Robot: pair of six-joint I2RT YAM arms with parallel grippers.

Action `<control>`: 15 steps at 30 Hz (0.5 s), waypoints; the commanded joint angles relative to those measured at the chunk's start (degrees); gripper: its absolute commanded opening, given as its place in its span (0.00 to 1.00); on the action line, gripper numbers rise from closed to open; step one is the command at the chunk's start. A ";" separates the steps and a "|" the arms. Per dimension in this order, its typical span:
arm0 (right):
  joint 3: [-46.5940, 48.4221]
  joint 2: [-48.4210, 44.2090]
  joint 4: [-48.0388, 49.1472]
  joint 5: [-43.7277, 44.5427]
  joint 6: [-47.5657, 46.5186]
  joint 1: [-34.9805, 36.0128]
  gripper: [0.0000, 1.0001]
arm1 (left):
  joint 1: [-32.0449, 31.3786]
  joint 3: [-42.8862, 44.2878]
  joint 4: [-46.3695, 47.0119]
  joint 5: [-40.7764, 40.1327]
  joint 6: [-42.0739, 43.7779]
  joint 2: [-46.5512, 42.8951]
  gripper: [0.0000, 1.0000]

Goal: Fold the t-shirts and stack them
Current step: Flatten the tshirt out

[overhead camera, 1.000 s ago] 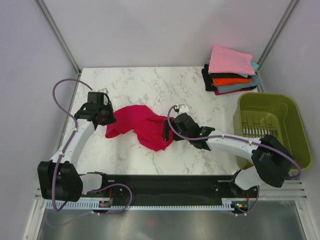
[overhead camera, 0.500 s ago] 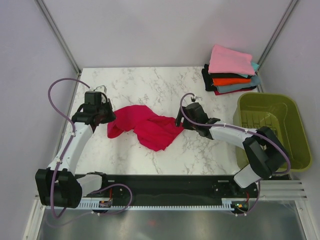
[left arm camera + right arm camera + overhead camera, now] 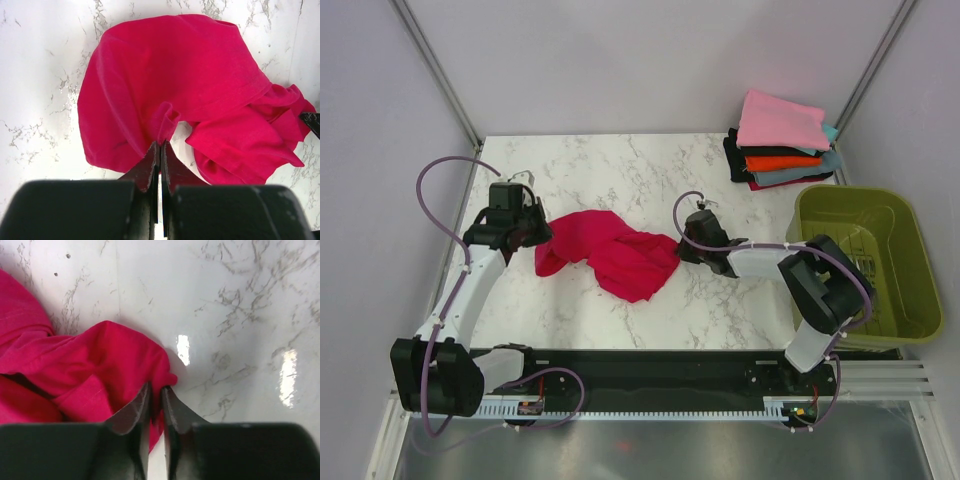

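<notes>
Crimson t-shirt (image 3: 610, 258) lies crumpled on the marble table (image 3: 620, 165), mid-table between the two arms. Left gripper (image 3: 160, 146) has its jaws pressed together on a fold at the shirt's left side. The right gripper (image 3: 156, 390) pinches the cloth's right edge, jaws nearly together. Folded t-shirts (image 3: 782, 148), pink on top, sit stacked at the far right corner, beyond the olive-green basket (image 3: 920, 290).
</notes>
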 commanded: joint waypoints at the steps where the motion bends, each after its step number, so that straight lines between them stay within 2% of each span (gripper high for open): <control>1: 0.32 2.37 5.20 -3.11 -1.23 -0.42 0.16 | 0.14 1.92 2.26 -1.06 -1.22 -2.02 0.02; 3: 1.55 1.85 4.26 -3.47 -2.28 -0.68 0.00 | 0.14 3.15 1.99 -2.20 -1.49 -2.64 0.02; 7: 7.08 -5.95 -6.96 2.31 -8.42 -2.00 0.00 | 0.14 9.91 -1.08 -4.75 -1.75 -5.45 0.02; 8: 8.22 -10.93 -9.26 4.25 -9.75 -2.09 0.00 | 0.14 11.23 -2.21 -4.84 -2.01 -6.94 0.02; 10: 11.82 -18.32 -15.14 9.07 -13.86 -2.09 0.00 | 0.23 14.57 -2.75 -8.69 -2.28 -9.05 0.02; 15: 18.06 -28.81 -22.81 15.69 -19.33 -3.40 0.00 | 0.23 21.94 -2.93 -19.32 -0.79 -15.29 0.02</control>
